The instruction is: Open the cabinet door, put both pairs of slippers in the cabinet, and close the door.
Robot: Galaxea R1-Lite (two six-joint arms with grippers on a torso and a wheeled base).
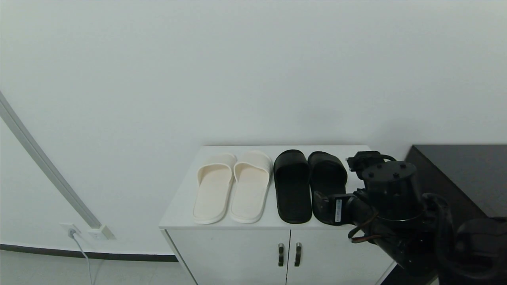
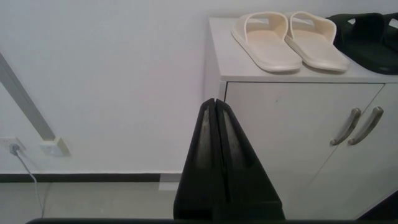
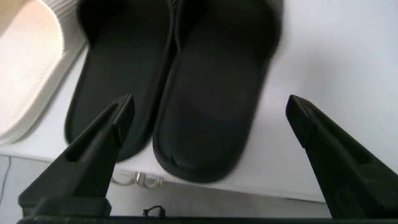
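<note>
Nearest us, the left gripper (image 2: 216,104) hangs low, off the cabinet's left corner. Its 2 fingers are pressed together on nothing. The right gripper (image 3: 209,106) sits higher, at the cabinet's front edge, its jaws spread wide and empty, with the heels of the black slippers (image 1: 293,190) just beyond its tips.

We judge that the door comes first, since both doors of the cabinet (image 1: 229,253) are shut. The 2 handles (image 1: 281,254) stand upright side by side where the doors meet, under the lip of the top. They lie below the right gripper and toward the robot's left, so the right arm is the nearer one. It would need to drop below the top and close across a bar's upright axis.

Farther back, on the white top, 4 slippers lie in a row, long axes running front to back, heels toward us. The cream slippers (image 1: 249,190) are on the left and the black on the right, the pairs just beside each other. The black ones look matte and thick-soled, the cream ones ribbed across the strap.
</note>
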